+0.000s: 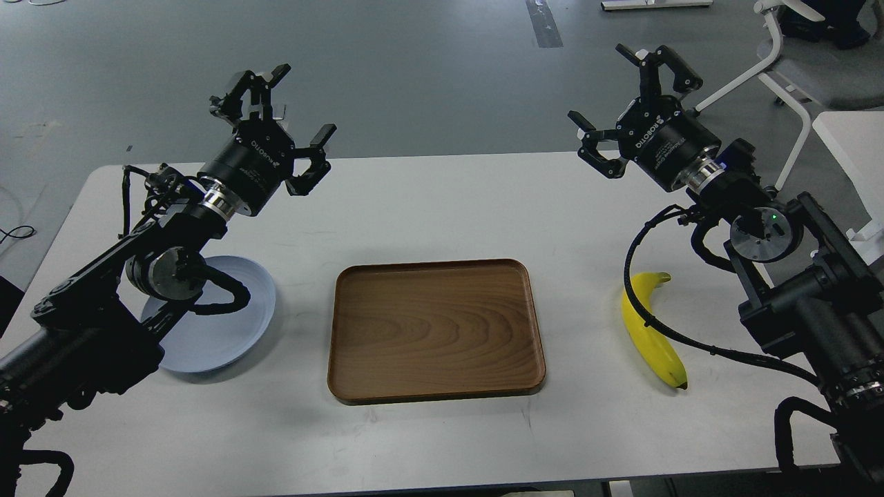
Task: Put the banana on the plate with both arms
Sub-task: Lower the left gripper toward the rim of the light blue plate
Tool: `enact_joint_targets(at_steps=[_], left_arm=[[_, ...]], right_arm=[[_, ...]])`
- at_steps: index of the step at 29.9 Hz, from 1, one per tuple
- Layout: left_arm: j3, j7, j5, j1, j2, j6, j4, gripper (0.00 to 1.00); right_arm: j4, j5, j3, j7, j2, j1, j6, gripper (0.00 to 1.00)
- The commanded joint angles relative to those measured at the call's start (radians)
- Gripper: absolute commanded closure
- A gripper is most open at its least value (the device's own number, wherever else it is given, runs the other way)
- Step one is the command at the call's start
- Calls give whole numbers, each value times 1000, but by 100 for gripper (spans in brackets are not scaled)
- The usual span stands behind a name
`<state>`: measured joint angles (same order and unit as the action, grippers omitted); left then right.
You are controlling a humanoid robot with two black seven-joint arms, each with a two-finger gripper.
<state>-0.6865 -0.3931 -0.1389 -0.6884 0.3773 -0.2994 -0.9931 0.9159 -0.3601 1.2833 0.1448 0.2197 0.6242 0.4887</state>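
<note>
The yellow banana [652, 331] lies on the white table at the right, stem pointing away from me, partly crossed by a black cable. The pale blue plate [228, 324] rests at the left, half hidden under my left arm. My left gripper [286, 114] is raised above the table's far left, well beyond the plate, fingers spread open and holding nothing. My right gripper [618, 90] hangs high over the far right, beyond the banana, also open and empty.
A brown wooden tray [436, 330] sits in the middle of the table [442, 207] between plate and banana. A white chair [794, 62] and another white table edge [853, 148] stand at the right, past the table.
</note>
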Motion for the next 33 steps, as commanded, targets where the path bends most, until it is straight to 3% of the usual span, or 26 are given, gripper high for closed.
enact_joint_targets(at_steps=[1, 12, 16, 19, 33], left_arm=[[1, -16, -1, 24, 5, -6, -2, 2], [65, -3, -5, 24, 18, -4, -1, 2], [67, 95, -1, 21, 11, 5, -1, 2], [67, 122, -1, 21, 11, 6, -1, 2], [61, 117, -5, 23, 5, 11, -32, 2]], right_arm=[[0, -3, -4, -1, 3, -6, 0, 0], [0, -23, -47, 2, 21, -18, 0, 0], [0, -48, -51, 4, 21, -18, 0, 0], [0, -53, -51, 4, 21, -18, 0, 0], [1, -77, -64, 18, 17, -18, 0, 0]])
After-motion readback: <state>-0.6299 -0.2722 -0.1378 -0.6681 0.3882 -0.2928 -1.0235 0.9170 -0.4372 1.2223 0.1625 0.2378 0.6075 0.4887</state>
